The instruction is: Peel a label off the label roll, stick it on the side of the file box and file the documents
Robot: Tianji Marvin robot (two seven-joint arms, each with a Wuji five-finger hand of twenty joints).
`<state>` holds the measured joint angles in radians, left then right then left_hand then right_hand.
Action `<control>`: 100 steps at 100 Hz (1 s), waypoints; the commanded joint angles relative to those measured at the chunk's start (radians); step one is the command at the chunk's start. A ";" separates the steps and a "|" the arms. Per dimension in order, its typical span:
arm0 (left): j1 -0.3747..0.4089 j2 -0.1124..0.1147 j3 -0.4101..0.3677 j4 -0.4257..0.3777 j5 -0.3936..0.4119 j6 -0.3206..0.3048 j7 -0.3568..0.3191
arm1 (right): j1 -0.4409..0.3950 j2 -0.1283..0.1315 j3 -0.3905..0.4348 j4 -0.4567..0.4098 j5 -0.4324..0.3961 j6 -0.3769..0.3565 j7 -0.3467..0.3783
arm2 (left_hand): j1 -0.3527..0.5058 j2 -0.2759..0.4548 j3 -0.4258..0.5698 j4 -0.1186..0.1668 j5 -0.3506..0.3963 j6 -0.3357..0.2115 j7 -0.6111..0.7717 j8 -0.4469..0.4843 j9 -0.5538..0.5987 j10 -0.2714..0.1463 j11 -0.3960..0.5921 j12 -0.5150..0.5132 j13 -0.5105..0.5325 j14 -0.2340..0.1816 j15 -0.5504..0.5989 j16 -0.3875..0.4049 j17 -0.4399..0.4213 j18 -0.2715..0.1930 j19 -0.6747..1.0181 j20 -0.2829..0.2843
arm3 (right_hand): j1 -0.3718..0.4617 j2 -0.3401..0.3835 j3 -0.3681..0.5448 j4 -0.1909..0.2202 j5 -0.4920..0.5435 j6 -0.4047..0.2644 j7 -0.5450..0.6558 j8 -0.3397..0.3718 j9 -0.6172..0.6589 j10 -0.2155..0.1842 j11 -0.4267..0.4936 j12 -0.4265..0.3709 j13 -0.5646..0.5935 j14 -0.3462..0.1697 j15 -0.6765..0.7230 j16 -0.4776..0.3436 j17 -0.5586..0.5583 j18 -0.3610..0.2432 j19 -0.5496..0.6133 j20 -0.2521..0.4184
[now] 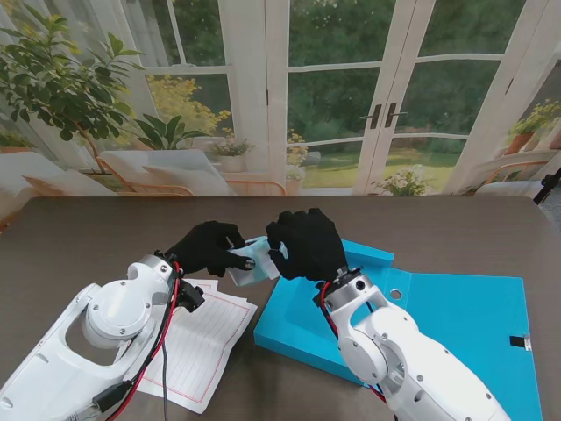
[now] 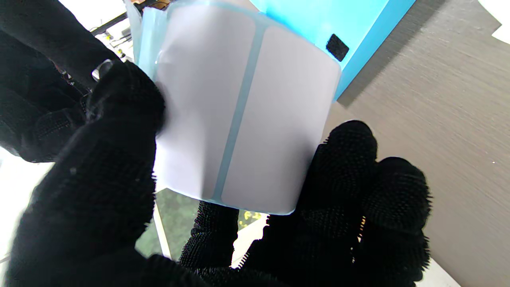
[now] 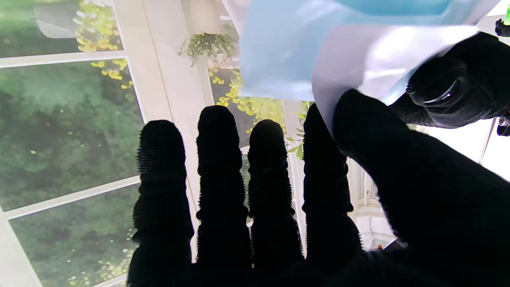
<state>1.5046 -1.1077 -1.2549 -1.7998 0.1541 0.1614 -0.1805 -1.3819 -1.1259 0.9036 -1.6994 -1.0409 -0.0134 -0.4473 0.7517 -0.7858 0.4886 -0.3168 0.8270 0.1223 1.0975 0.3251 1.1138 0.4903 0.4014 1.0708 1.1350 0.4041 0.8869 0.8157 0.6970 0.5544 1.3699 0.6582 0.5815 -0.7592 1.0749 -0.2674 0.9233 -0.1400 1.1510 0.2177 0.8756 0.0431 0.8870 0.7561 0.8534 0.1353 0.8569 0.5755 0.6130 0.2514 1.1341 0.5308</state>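
Observation:
Above the table, between my two black-gloved hands, hangs the label roll [image 1: 253,261], a strip of pale blue backing [image 3: 279,52] carrying two white labels [image 2: 247,115]. My left hand [image 1: 210,247] is shut on the strip, with the thumb [image 2: 119,103] on one edge and the fingers [image 2: 350,179] under the other. My right hand [image 1: 307,244] meets the strip from the other side. Its thumb [image 3: 398,159] and index finger pinch the edge of a white label [image 3: 370,59], while its other fingers stay straight. The blue file box [image 1: 438,307] lies flat under my right arm. The lined documents [image 1: 197,338] lie beneath my left arm.
The dark wooden table [image 1: 105,237] stretches to a wall of glass doors at the back. A black fastener patch [image 1: 520,341] sits on the file box's right edge, and a round finger hole [image 1: 395,295] shows near its spine.

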 commanded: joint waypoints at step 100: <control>0.037 -0.010 -0.063 -0.016 0.039 0.052 0.015 | -0.059 -0.014 0.057 -0.009 0.059 -0.127 -0.042 | 0.154 0.063 0.480 0.069 0.027 0.144 0.118 0.028 0.174 -0.250 0.178 0.079 -0.023 0.010 0.044 0.016 -0.037 -0.024 0.043 0.022 | 0.094 0.033 0.082 -0.011 0.034 -0.089 0.123 0.069 0.223 -0.054 -0.097 -0.018 0.199 -0.022 -0.045 -0.025 -0.110 -0.064 0.056 -0.109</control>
<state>1.5372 -1.1130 -1.3071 -1.8092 0.1899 0.2084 -0.1570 -1.4288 -1.1345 0.9564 -1.6963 -0.9847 -0.1351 -0.5005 0.7517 -0.7860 0.4903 -0.3171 0.8270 0.1230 1.0975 0.3249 1.1138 0.4912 0.4014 1.0727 1.1343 0.4056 0.8870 0.8157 0.6900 0.5573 1.3718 0.6596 0.5811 -0.7928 1.1173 -0.2790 0.9331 -0.1322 1.1762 0.2402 1.0825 0.0001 0.8054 0.7412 1.0340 0.1132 0.8145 0.5621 0.6131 0.2101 1.1578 0.4437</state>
